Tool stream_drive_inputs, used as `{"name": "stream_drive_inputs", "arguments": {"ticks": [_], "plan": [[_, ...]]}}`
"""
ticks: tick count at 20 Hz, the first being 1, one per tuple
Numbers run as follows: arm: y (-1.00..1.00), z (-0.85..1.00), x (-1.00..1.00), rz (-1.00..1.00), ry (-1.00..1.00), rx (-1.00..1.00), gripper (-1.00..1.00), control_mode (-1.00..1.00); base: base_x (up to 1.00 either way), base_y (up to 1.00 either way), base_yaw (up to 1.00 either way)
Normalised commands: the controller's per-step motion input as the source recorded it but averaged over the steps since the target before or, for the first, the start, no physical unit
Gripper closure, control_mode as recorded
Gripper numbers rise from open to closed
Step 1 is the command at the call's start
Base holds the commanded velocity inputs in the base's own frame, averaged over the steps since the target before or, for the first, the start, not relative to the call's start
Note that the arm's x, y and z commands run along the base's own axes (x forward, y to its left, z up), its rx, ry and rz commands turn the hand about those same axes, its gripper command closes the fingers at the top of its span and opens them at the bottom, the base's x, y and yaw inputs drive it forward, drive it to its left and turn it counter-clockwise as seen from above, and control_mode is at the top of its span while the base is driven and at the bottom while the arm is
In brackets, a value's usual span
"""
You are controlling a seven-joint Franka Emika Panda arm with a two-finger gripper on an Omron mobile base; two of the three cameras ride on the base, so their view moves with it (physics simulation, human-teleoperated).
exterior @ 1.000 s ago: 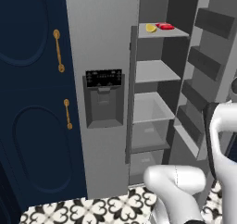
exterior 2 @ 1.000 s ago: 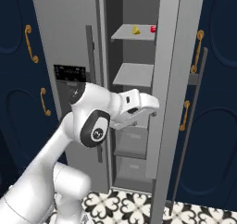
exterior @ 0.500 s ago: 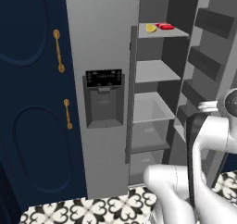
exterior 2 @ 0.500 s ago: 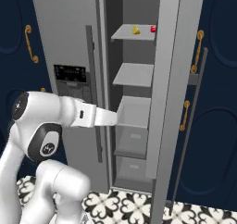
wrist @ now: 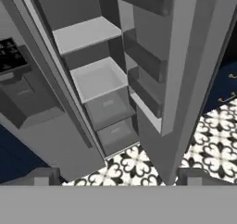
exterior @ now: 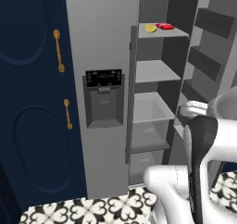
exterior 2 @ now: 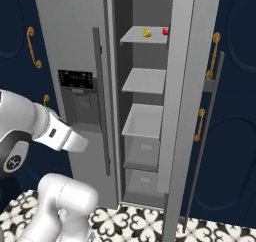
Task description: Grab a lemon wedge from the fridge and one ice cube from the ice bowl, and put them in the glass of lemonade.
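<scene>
- On the top fridge (exterior: 106, 38) shelf, near its front edge, the lemon wedge (exterior: 151, 28) lies untouched.
- The gripper (wrist: 118, 177), jaws spread and empty, has everything left to do.

The top fridge shelf (exterior: 163, 32) carries the lemon wedge (exterior: 151, 28) beside a flat red item (exterior: 165, 26).

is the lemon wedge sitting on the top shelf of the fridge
Yes, the lemon wedge lies on the top shelf of the open fridge, beside a red item.
</scene>
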Motion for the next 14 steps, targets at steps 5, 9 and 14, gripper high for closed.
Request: {"name": "stream_drive_inputs", "arguments": {"ticks": [5,9,14], "plan": [[0.37,-0.35,0.00,0.27,0.15,0.12,-1.00,-1.00,0.00,0.00,0.00],[0.42,-0.47,-0.06,0.16,0.10,0.00,-1.00,-1.00,0.00,0.00,0.00],[0.35,-0.32,-0.02,-0.03,0.01,-0.02,-1.00,-1.00,0.00,0.00,0.00]]}}
